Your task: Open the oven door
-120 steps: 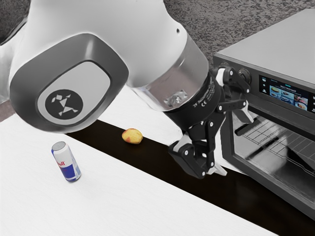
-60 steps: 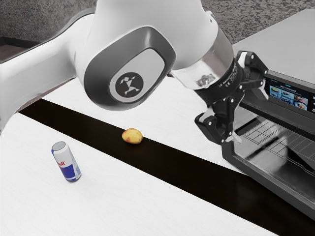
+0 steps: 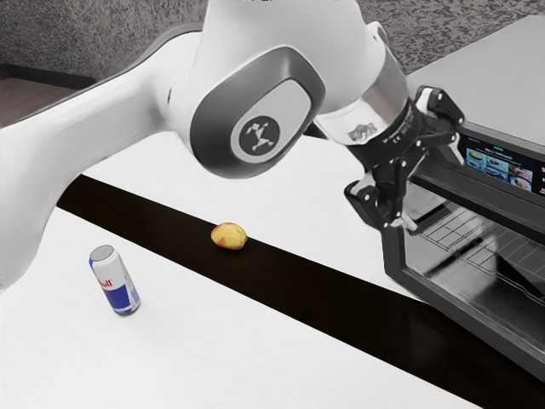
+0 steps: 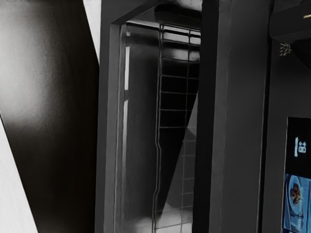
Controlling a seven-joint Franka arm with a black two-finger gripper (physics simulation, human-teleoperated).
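My gripper [image 3: 436, 191] stands open in front of the oven [image 3: 494, 64], one finger near the control-panel edge and the other over the near upper part of the front opening. Nothing is visible between the fingertips. Dark framing [image 3: 456, 311] surrounds the oven's window area, through which a wire rack [image 3: 507, 249] shows. In the wrist view, the oven's frame [image 4: 108, 145] runs beside the rack [image 4: 172, 92], with a broad dark bar [image 4: 240, 116] between the window area and the lit display [image 4: 298, 201]. I cannot tell whether the fingertips touch the oven.
A yellow-red fruit [image 3: 229, 236] lies on the dark strip [image 3: 315, 294] that crosses the white table [image 3: 213, 358]. A Red Bull can [image 3: 115, 281] stands upright toward the exterior view's left.
My hand has risen and shifted toward the exterior view's right, along the oven front, with only a small shift in the last half second. The fingers stay open; oven, fruit and can look unmoved.
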